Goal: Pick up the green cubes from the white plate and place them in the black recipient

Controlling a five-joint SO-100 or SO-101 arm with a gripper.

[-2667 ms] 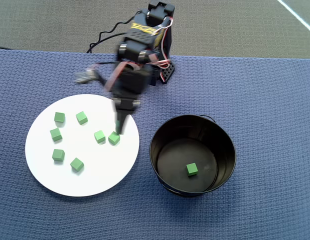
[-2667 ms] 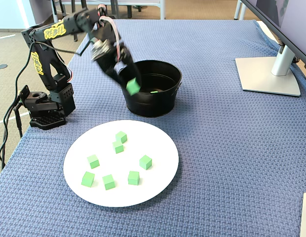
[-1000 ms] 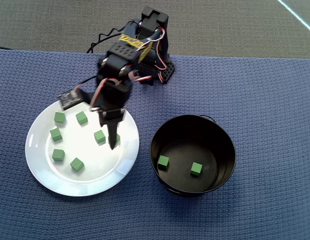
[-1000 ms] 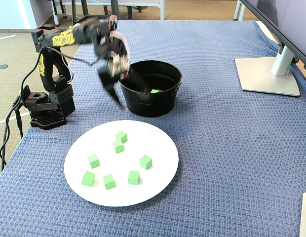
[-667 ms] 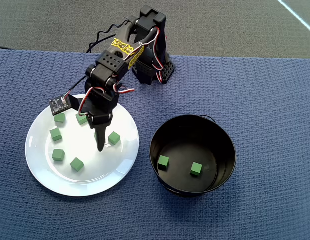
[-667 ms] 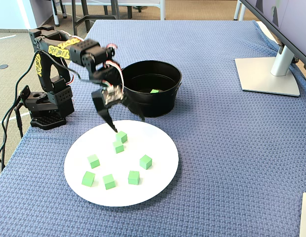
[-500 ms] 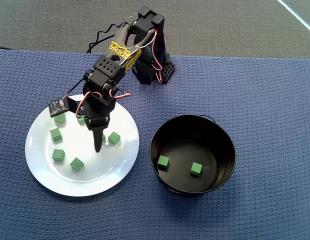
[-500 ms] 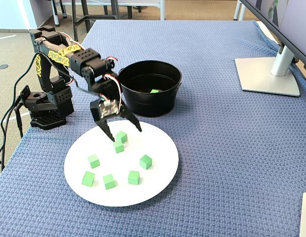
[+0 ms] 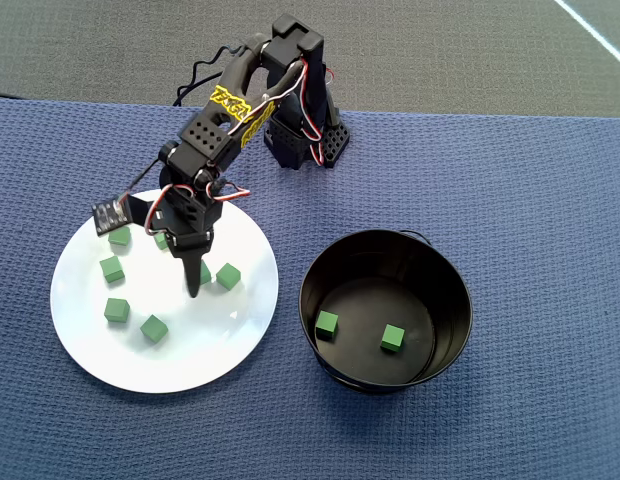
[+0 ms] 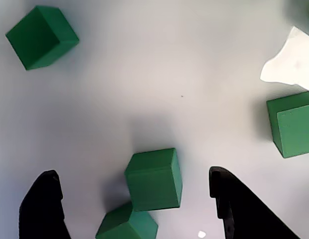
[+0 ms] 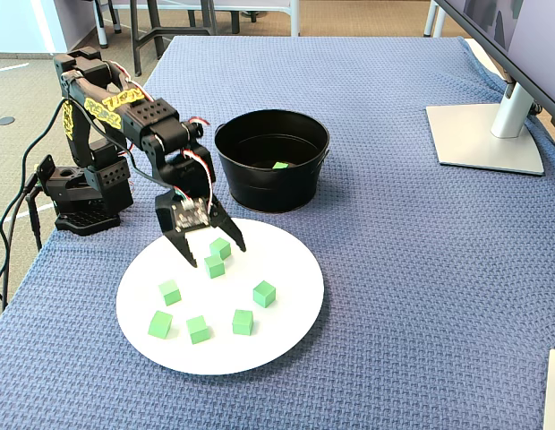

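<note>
Gripper (image 11: 212, 254) (jaws spread) straddles two touching green cubes (image 10: 153, 179) on white plate (image 11: 286, 322).

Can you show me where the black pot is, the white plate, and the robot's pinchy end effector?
black pot (image 9: 452, 275), overhead view, on its right inner wall.
white plate (image 11: 286, 331), fixed view, on bare rim at right.
end effector (image 11: 209, 253), fixed view, midway between its open fingertips.
</note>
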